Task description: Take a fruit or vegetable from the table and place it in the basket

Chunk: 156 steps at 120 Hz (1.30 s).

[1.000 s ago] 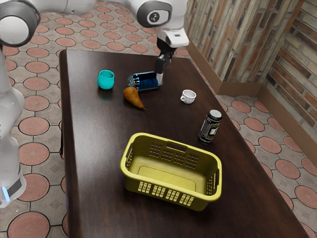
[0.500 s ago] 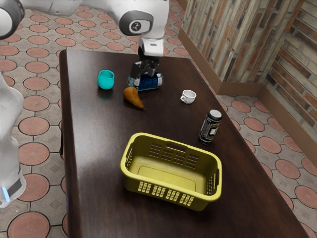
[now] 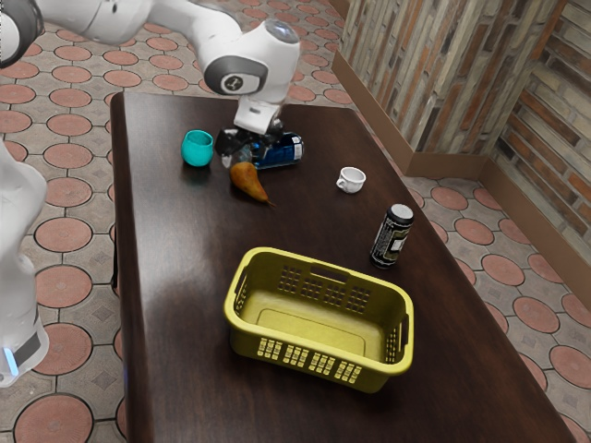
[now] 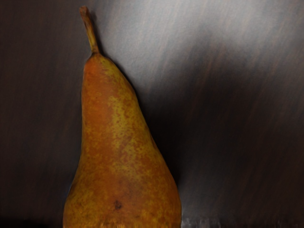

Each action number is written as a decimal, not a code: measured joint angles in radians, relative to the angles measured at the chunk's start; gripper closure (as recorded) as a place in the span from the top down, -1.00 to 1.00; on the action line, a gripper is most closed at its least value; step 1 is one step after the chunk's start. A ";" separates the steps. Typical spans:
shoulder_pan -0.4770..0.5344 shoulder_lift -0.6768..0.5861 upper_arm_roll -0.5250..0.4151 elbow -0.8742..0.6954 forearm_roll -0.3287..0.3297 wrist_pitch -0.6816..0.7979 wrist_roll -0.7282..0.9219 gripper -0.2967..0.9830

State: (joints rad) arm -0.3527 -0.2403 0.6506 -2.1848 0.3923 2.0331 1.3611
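My claw (image 3: 242,158) looks spread and empty, close by the fat end of the pear (image 3: 247,180), which lies on the table (image 3: 180,268), stem pointing away, roughly toward the basket (image 3: 319,368)

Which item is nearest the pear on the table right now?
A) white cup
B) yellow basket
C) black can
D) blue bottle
D: the blue bottle lies right by the fat end of the pear, while the cup, can and basket all sit well away from it.
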 joint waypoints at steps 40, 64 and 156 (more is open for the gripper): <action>-0.245 0.000 0.222 0.003 0.018 0.080 0.106 0.54; -0.246 0.063 0.230 0.006 0.012 0.098 0.144 0.54; -0.237 0.161 0.248 0.006 -0.069 0.122 0.214 0.54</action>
State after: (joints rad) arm -0.5898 -0.0790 0.8983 -2.1786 0.3228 2.1547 1.5751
